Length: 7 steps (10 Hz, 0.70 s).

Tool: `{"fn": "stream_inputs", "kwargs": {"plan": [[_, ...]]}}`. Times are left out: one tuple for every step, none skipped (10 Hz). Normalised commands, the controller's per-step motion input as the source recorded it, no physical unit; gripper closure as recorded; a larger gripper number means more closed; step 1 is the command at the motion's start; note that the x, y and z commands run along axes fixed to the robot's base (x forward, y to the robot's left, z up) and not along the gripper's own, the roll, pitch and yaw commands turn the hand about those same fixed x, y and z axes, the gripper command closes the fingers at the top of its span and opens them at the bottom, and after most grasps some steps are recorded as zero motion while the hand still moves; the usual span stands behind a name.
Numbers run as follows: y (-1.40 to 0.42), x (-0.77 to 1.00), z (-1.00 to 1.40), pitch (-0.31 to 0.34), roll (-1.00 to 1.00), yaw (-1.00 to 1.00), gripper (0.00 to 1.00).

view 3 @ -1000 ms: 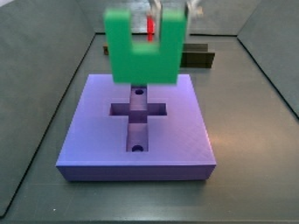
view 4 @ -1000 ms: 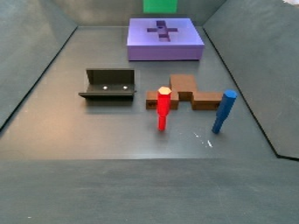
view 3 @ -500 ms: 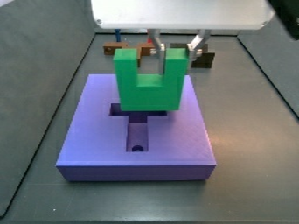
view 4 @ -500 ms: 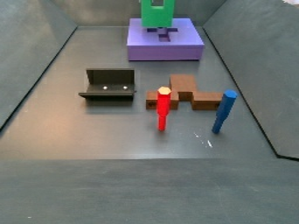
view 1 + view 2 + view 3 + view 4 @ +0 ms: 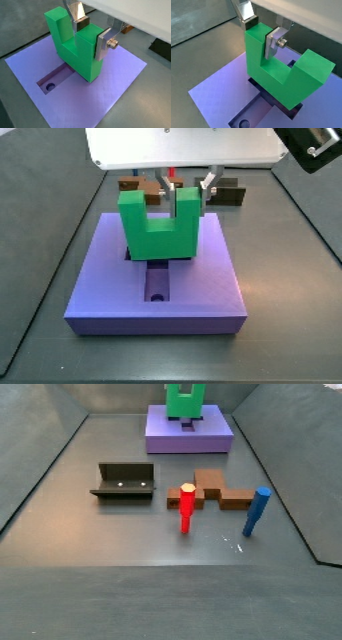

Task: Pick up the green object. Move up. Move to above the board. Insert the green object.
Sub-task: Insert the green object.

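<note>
Gripper (image 5: 91, 34) pinches one prong of the green object (image 5: 75, 47), which sits low over the cross recess of the board (image 5: 117, 90); block looks rigid, light, smooth-faced, so flat prong faces suit gripping.

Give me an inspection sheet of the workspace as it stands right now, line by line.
Surface: grey floor with grey walls around it.
Job's things: green object held upright, prongs up, its base at the cross recess of the board; whether it is fully seated cannot be told.
Clutter: fixture, brown block, red peg and blue peg standing on the floor in front of the board.
Claw: claw above the board, shut on one prong of the green object, in both wrist views.
Cables: nothing seen.
Surroundings: white arm housing over the board.
</note>
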Motion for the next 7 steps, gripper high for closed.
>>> {"fn": "stream_inputs", "kwargs": {"plan": [[0.02,0.00,-0.08,-0.066,-0.08,0.00,1.00],[0.06,0.00,-0.07,-0.050,-0.07,0.00,1.00],[0.11,-0.02,-0.04,-0.021,-0.07,0.00,1.00],[0.13,-0.09,-0.02,-0.020,-0.07,-0.03,1.00],[0.08,-0.13,-0.02,-0.041,-0.08,0.00,1.00],[0.00,-0.14,-0.02,-0.050,-0.08,0.00,1.00],[0.00,-0.17,-0.05,-0.054,-0.08,0.00,1.00]]}}
